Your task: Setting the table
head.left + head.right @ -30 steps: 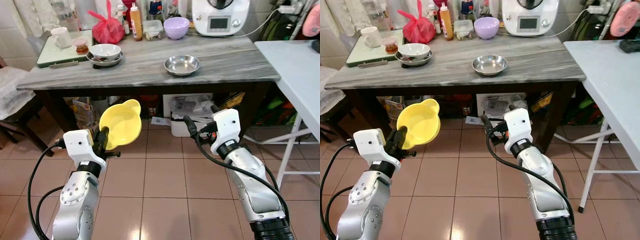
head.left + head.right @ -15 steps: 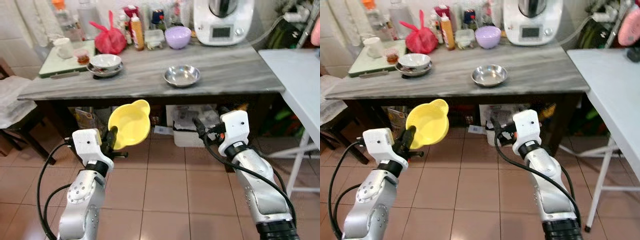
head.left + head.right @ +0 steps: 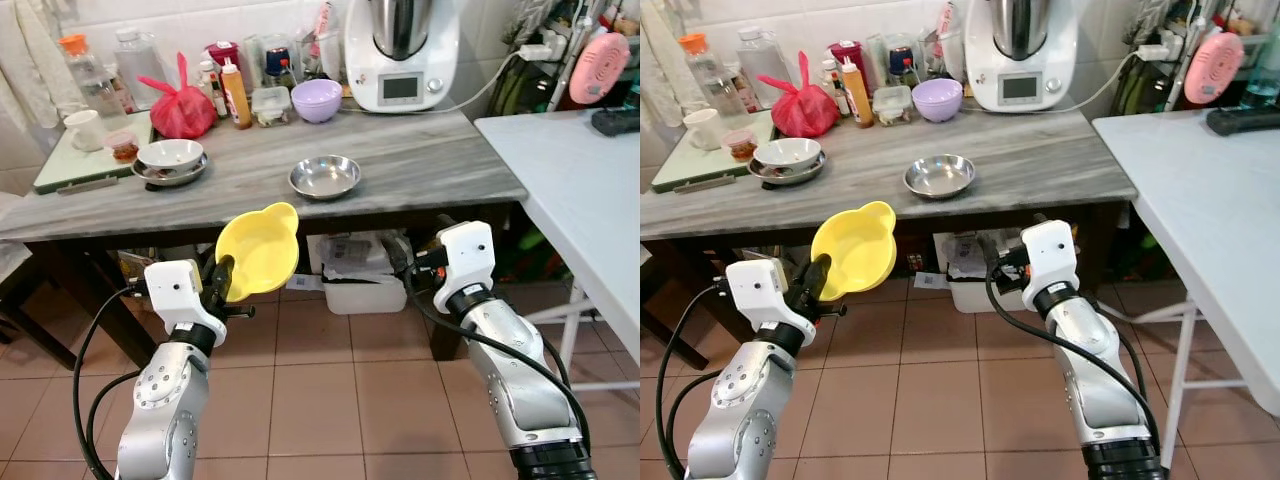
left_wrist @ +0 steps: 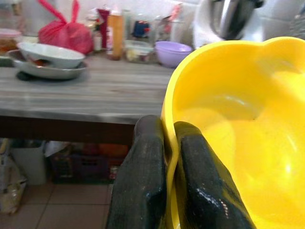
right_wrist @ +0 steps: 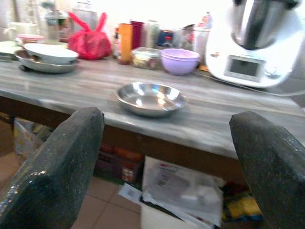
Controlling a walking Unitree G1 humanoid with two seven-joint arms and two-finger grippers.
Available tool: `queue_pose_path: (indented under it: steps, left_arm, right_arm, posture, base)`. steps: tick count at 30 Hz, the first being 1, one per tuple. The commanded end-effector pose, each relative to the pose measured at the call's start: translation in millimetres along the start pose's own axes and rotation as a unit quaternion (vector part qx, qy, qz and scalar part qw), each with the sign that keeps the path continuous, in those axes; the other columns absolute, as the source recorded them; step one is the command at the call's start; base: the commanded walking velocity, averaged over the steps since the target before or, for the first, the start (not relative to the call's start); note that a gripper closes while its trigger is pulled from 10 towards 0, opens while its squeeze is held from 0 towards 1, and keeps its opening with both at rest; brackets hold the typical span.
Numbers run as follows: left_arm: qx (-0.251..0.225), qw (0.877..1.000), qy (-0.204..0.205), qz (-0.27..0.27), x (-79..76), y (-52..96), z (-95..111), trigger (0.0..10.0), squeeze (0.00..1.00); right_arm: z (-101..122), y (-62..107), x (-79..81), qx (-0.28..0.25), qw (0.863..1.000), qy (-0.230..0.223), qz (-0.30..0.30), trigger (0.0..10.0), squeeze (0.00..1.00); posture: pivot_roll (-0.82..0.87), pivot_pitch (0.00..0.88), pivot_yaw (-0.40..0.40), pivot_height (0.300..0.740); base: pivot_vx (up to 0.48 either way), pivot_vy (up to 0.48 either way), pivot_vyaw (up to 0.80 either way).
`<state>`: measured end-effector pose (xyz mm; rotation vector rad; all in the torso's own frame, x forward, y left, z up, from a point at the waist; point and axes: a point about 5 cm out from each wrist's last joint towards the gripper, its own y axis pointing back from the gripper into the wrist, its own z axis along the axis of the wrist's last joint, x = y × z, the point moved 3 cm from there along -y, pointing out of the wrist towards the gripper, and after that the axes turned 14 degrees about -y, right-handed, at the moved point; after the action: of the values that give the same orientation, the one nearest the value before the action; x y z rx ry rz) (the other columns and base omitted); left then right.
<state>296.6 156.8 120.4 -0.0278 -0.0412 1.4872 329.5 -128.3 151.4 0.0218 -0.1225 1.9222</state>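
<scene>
A yellow plastic bowl (image 3: 258, 250) is held up in front of the grey wooden table (image 3: 430, 160), higher than its top. My left gripper (image 3: 218, 283) is shut on the bowl's rim, and the left wrist view shows a finger (image 4: 143, 181) on either side of the yellow bowl's wall (image 4: 238, 133). My right gripper (image 5: 164, 124) is open with nothing in it, a little above the table top and pointing at a steel bowl (image 5: 151, 98). That steel bowl (image 3: 325, 176) sits empty near the middle of the table.
At the table's back stand a purple bowl (image 3: 317, 99), a white kitchen machine (image 3: 400, 50), bottles and a red bag (image 3: 183, 110). A white bowl (image 3: 170, 155) sits on a plate at the left. A white folding table (image 3: 580, 170) stands at the right. Boxes (image 3: 350, 280) lie under the table.
The camera has shifted, so the grey table now sits lower and closer in the picture. Both arms keep their pose, and the left gripper still holds the yellow bowl.
</scene>
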Motion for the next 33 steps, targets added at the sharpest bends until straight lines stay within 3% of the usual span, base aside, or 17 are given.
queue_pose_path:
  steps: [1,24,33]
  left_arm:
    - [-0.006,1.000,-0.004,0.006,5.2,-1.2,3.9,10.0,0.00]
    - [-0.006,1.000,-0.001,0.000,1.3,-1.9,3.2,10.0,0.00]
    - [-0.006,1.000,0.002,0.000,0.1,-1.4,2.4,10.0,0.00]
  right_arm:
    - [5.8,-3.6,9.2,-0.010,1.000,0.005,0.018,10.0,0.00]
    - [7.0,-5.0,4.9,-0.010,1.000,0.000,0.011,10.0,0.00]
    - [6.9,-3.8,6.2,-0.010,1.000,-0.001,0.013,10.0,0.00]
  posture:
    - [-0.09,0.025,0.078,0.740]
    - [-0.09,0.017,0.068,0.740]
    - [-0.09,0.021,0.068,0.740]
  base:
    - [0.480,0.000,0.00]
    - [0.480,0.000,0.11]
    - [0.480,0.000,-0.36]
